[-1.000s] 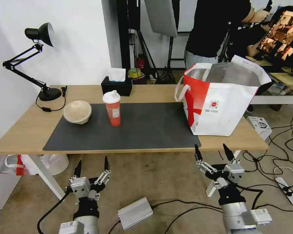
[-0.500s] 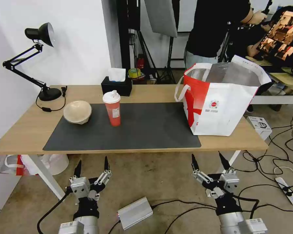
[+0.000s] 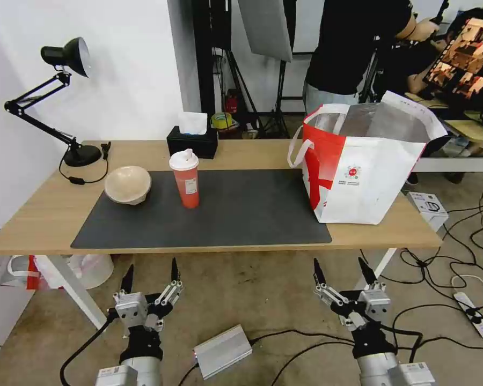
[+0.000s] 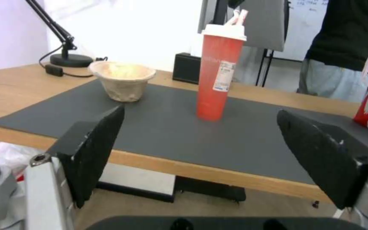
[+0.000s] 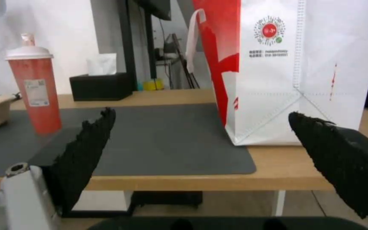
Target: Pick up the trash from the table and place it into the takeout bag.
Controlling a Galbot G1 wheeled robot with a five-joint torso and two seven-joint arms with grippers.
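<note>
Light-wood surface (image 3: pixel 48 214) with dark mat (image 3: pixel 236 214). On mat: red cup (image 3: pixel 185 178), beige pulp bowl (image 3: pixel 127 184) just beside it; takeout bag (image 3: pixel 359 166) upright at surface's right end, mouth open. Left gripper (image 3: pixel 150 273) and right gripper (image 3: pixel 342 268) hang below surface's front edge, fingers apart, holding nothing. Step: between picks; next likely reach up to cup or bowl. Bag's contents hidden behind its wall; white bowl's place can't be told.

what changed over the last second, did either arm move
The right gripper, open and empty, pulled back and down from the table edge toward the robot. The left gripper stayed parked, open. The red cup, beige pulp bowl and takeout bag did not move.
</note>
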